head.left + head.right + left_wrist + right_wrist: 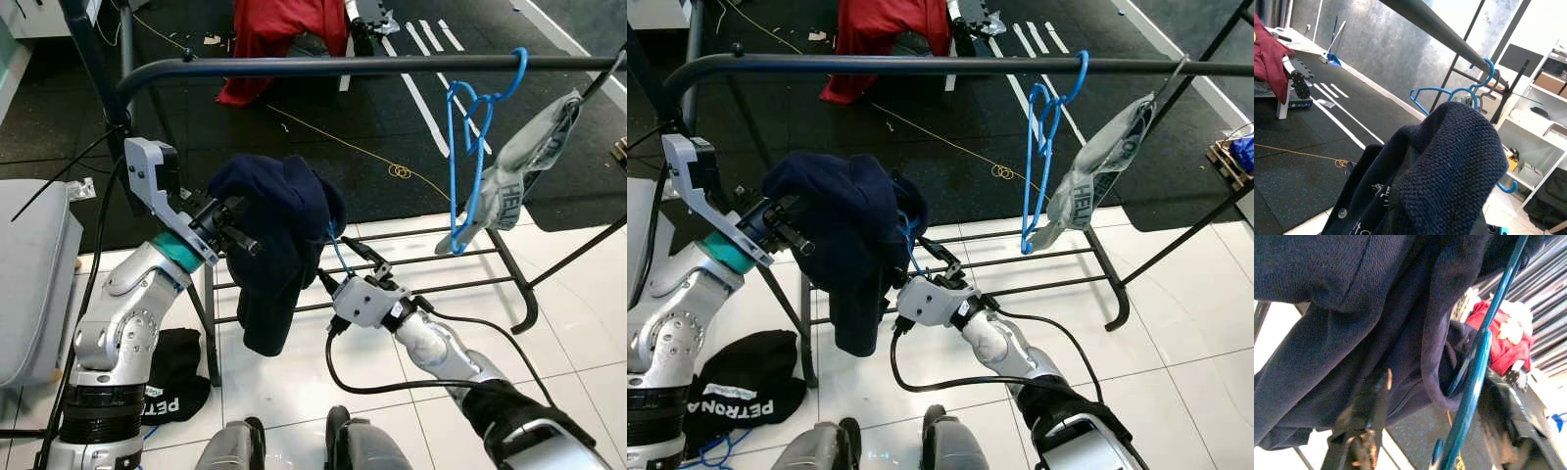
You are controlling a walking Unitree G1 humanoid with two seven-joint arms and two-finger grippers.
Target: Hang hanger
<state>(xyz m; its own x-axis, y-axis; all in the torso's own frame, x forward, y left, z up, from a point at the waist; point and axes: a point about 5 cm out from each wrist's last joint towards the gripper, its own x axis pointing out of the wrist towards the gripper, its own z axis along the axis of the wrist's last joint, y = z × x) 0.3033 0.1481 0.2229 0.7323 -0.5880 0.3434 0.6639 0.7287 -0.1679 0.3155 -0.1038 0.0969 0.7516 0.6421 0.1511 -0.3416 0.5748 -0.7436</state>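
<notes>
Spanning the scene, a black metal clothes rail [323, 67] carries an empty blue plastic hanger [472, 137] and a grey printed garment [519, 171]. Below it, a dark navy knit garment [279, 235] drapes over another blue hanger [1474, 377], which the right gripper's open fingers surround. The left gripper [235, 227] is buried in the cloth; whether it is clenched cannot be told.

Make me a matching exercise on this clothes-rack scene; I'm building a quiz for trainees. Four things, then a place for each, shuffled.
Things:
1. navy garment
2. empty blue hanger
3. red cloth
4. black garment with white lettering

Places:
A. hooked on the rail
B. on the white tiles by the robot's left side
C. held up between the two grippers
D. on the dark floor beyond the rail

Pairs: 1-C, 2-A, 3-D, 4-B
</notes>
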